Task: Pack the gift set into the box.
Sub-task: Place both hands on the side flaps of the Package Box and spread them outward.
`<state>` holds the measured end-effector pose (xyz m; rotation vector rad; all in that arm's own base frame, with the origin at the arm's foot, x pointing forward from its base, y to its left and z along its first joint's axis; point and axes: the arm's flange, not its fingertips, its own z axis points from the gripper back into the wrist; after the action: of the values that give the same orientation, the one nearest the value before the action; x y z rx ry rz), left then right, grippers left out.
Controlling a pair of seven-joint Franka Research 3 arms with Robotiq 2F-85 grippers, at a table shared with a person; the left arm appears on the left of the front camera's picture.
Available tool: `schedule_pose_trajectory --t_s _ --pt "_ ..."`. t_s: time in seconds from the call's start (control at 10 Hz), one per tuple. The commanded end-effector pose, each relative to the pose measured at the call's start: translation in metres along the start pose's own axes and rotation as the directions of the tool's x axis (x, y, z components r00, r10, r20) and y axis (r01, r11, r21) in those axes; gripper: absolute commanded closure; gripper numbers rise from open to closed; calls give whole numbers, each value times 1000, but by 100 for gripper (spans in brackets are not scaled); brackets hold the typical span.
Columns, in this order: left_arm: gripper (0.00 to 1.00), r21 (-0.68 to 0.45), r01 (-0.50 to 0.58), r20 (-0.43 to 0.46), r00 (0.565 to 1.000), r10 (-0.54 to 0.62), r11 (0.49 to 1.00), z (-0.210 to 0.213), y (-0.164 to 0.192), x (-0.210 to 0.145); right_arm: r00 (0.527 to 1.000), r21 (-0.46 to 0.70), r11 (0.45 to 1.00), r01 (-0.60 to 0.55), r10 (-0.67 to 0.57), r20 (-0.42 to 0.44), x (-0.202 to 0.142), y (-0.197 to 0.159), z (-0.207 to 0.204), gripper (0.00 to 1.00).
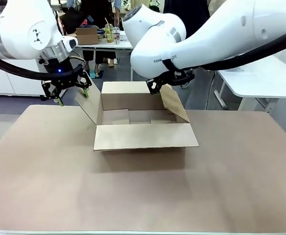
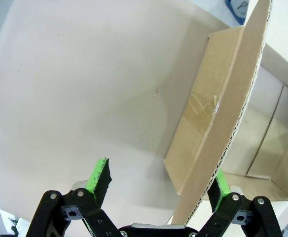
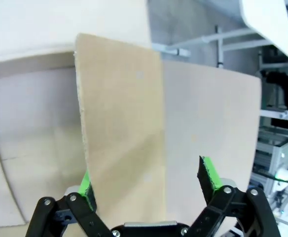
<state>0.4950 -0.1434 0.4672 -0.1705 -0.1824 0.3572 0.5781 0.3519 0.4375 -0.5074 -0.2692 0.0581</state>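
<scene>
As the tan-covered table (image 1: 143, 196) stretches away from the camera, the large plain brown corrugated cardboard box (image 1: 145, 136) stands open at its middle, its near flap folded flat toward the robot. At the box's left flap (image 2: 233, 113), the left black gripper with green pads (image 2: 160, 175) is spread wide, with the flap's edge between its fingers, close to one pad. Farther right, the right gripper (image 3: 146, 177) is likewise spread, straddling the raised right flap (image 3: 124, 138).

White tables (image 1: 260, 81) on grey floor (image 1: 15, 104) beyond the brown tabletop (image 1: 133, 196)
</scene>
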Motion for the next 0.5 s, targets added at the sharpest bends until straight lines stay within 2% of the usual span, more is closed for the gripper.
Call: schedule_pose_trajectory --t_s 0.0,0.4 --pt "0 19 -9 8 1000 9 1000 1 -1 1 997 -37 997 63 -61 43 -22 -28 -6 0" --pt "0 19 -9 8 1000 9 1000 1 -1 1 983 1 984 178 -178 42 -46 -86 -9 0"
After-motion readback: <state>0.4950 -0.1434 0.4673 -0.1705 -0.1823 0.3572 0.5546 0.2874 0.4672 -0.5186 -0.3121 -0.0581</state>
